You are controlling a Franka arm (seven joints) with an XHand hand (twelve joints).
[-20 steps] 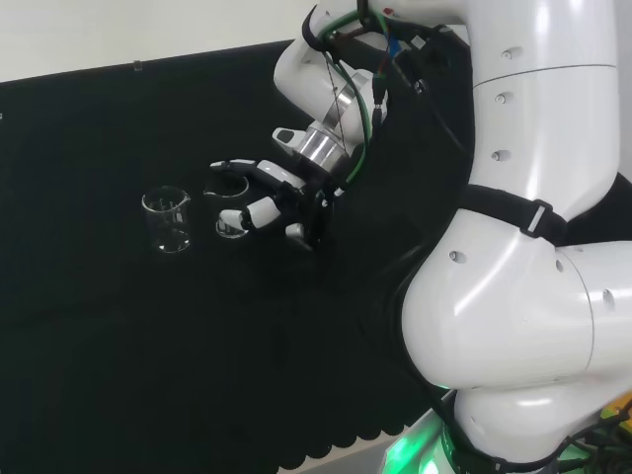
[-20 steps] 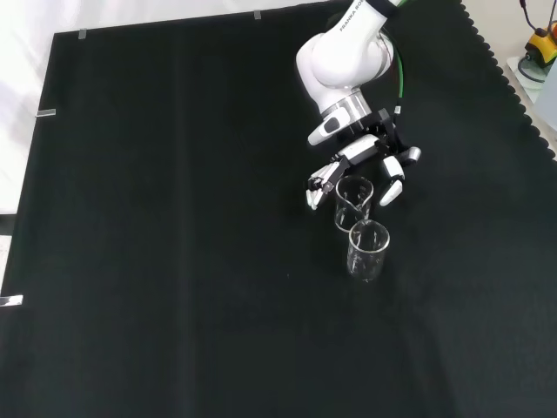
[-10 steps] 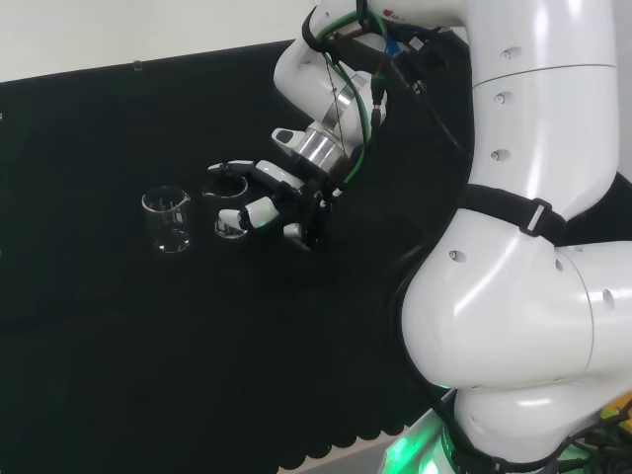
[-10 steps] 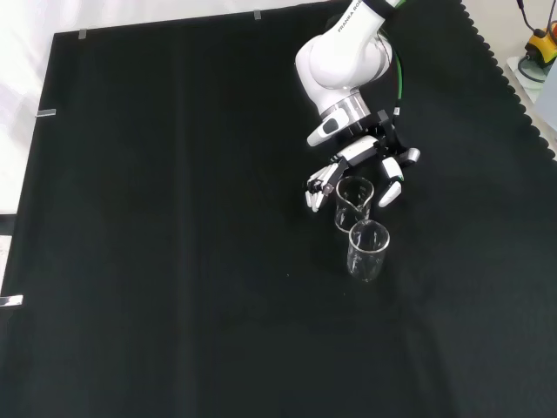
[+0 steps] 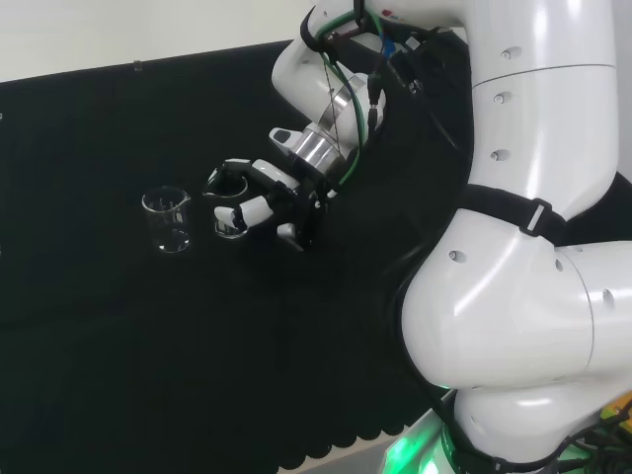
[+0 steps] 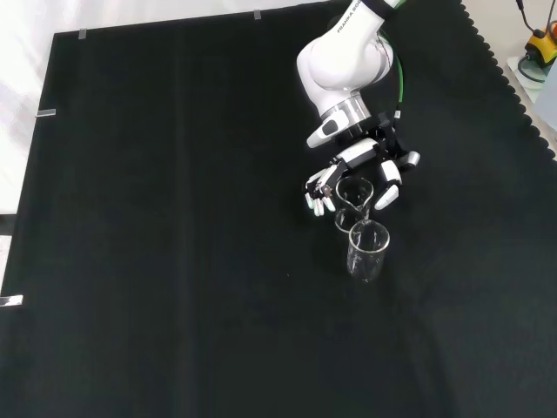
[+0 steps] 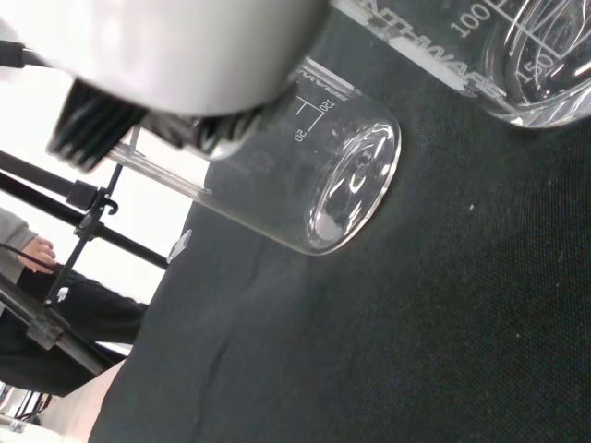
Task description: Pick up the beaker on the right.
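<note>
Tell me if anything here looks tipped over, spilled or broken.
Nothing stands out. Both clear beakers stand upright on the black cloth and look dry and whole: the free beaker, and the beaker by the hand, with the hand and its curled fingers around it.

Clear beaker (image 7: 314, 180) (empty) beside hand (image 7: 185, 46), on black cloth (image 7: 416, 351).

I'm working in what looks like a robotics lab: a bench draped in black cloth (image 6: 174, 261), clear graduated beakers (image 6: 367, 250) standing on it, and black tripod legs (image 7: 74, 208) beyond the bench edge.
</note>
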